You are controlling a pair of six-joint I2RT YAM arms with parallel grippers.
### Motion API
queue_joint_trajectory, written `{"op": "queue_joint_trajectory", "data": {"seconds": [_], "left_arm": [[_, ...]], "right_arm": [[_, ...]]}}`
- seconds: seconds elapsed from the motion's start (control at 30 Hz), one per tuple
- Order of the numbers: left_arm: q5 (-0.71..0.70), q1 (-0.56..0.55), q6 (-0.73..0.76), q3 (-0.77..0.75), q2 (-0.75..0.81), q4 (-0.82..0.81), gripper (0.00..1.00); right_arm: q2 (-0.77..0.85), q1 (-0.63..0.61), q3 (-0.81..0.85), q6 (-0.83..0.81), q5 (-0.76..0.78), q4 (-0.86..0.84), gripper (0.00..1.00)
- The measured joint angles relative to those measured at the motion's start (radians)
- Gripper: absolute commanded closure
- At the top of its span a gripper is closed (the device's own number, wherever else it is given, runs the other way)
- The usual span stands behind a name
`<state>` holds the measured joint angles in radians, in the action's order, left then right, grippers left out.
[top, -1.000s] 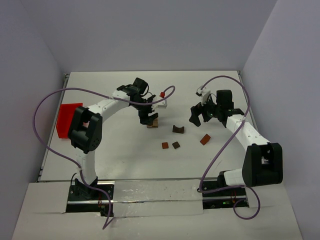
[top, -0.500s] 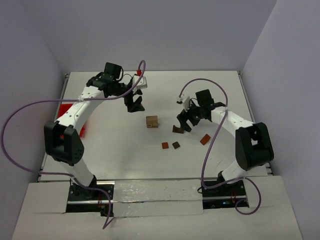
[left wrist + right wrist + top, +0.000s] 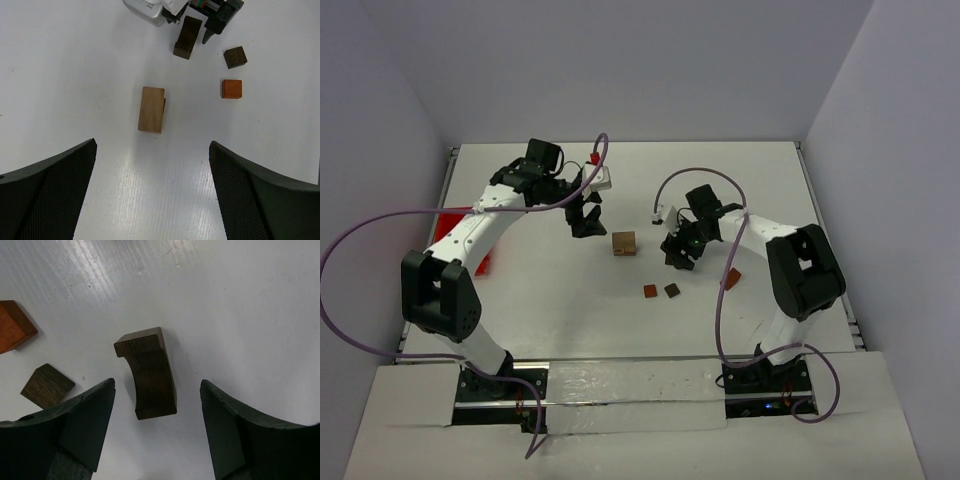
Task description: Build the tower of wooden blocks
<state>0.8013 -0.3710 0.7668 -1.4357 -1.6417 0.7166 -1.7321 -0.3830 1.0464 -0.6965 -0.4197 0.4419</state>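
Note:
A light tan block (image 3: pixel 624 243) lies on a darker block at mid-table; in the left wrist view the tan block (image 3: pixel 151 109) is ahead of my open, empty left gripper (image 3: pixel 152 146). That left gripper (image 3: pixel 585 222) hovers just left of the stack. My right gripper (image 3: pixel 680 250) is open and straddles a dark brown arched block (image 3: pixel 147 372), with its jaws either side and not touching it. The right gripper (image 3: pixel 157 384) is low over the table. A dark brown cube (image 3: pixel 672 290) and a reddish-brown cube (image 3: pixel 650 291) lie nearer the front. Another reddish-brown block (image 3: pixel 730 279) lies to the right.
A red plastic bin (image 3: pixel 447 228) sits at the table's left edge, partly behind the left arm. Purple cables loop above both arms. The arched block (image 3: pixel 187 37), dark cube (image 3: pixel 235 56) and reddish cube (image 3: pixel 231 88) also show in the left wrist view.
My left gripper let go of the tan block and drew back to the left. My right gripper moved left and down, and now straddles the dark arched block.

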Motion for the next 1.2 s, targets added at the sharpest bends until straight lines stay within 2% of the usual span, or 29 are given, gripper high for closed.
{"op": "queue_joint_trajectory", "data": {"seconds": [0.1, 0.3, 0.43, 0.5, 0.6, 0.77, 0.97, 1.1, 1.2], "left_arm": [[-0.004, 0.000, 0.005, 0.002, 0.002, 0.000, 0.01], [-0.005, 0.000, 0.022, 0.024, 0.019, 0.005, 0.04], [-0.006, 0.001, 0.031, 0.025, 0.024, 0.008, 0.07], [-0.006, 0.001, 0.031, 0.025, 0.027, 0.010, 0.01], [-0.005, 0.002, 0.033, 0.026, 0.036, 0.018, 0.01], [-0.001, 0.005, 0.029, 0.075, 0.120, 0.008, 0.01], [-0.012, 0.005, -0.015, 0.043, 0.160, 0.008, 0.01], [-0.015, 0.006, -0.092, -0.088, 0.152, 0.043, 0.01], [0.013, 0.006, -0.160, -0.166, 0.164, 0.038, 0.01]], "right_arm": [[-0.015, -0.004, 0.003, -0.022, 0.012, -0.001, 0.38], [-0.040, -0.016, 0.018, -0.076, 0.020, 0.021, 0.44], [-0.040, -0.023, 0.019, -0.111, 0.029, 0.035, 0.58], [-0.040, -0.025, 0.020, -0.124, 0.030, 0.042, 0.65], [-0.040, -0.026, 0.023, -0.137, 0.029, 0.050, 0.72], [-0.027, -0.027, 0.024, -0.147, -0.008, 0.092, 0.91], [0.083, -0.013, 0.024, -0.125, -0.188, 0.177, 0.94], [0.195, 0.014, 0.030, -0.081, -0.355, 0.224, 0.96], [0.220, 0.038, 0.056, -0.057, -0.489, 0.280, 0.97]]}}
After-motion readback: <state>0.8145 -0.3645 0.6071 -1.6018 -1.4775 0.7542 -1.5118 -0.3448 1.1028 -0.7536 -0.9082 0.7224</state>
